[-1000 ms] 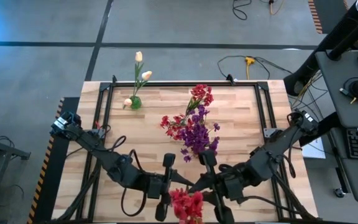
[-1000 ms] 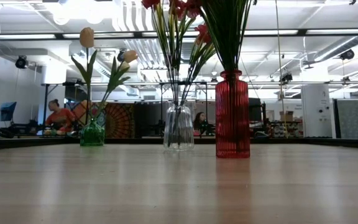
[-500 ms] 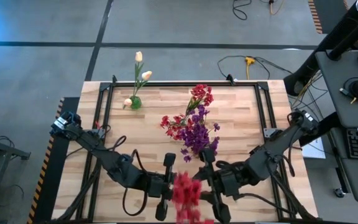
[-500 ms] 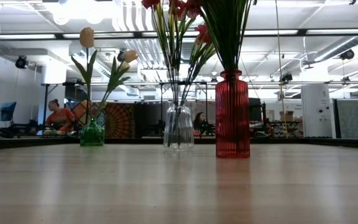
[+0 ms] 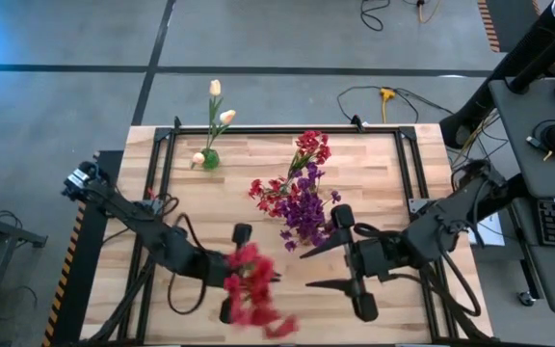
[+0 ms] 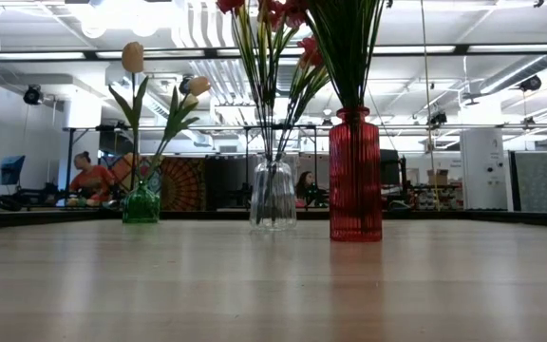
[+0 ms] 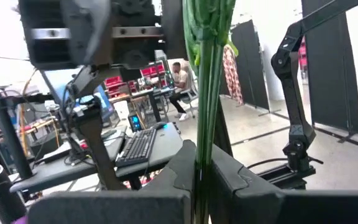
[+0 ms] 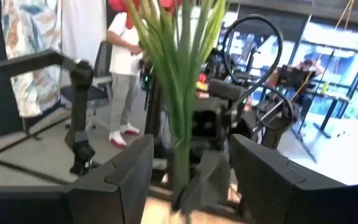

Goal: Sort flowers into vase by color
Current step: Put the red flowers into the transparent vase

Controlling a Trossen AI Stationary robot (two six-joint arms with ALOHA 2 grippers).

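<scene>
Red-blossomed, green-stemmed artificial flowers (image 5: 253, 289) stand over the table's near edge, pinched in the fully closed left gripper (image 5: 231, 275). Right gripper (image 5: 347, 262) hangs empty beside, jaws parted. Risk: thin stems slipping or swinging into the 3 vases.

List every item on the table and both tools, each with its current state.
left tool: shut on the red flower bunch
right tool: open, empty
green vase: upright, holds cream tulips
clear vase: upright, holds red flowers
red vase: upright, holds green stems
</scene>
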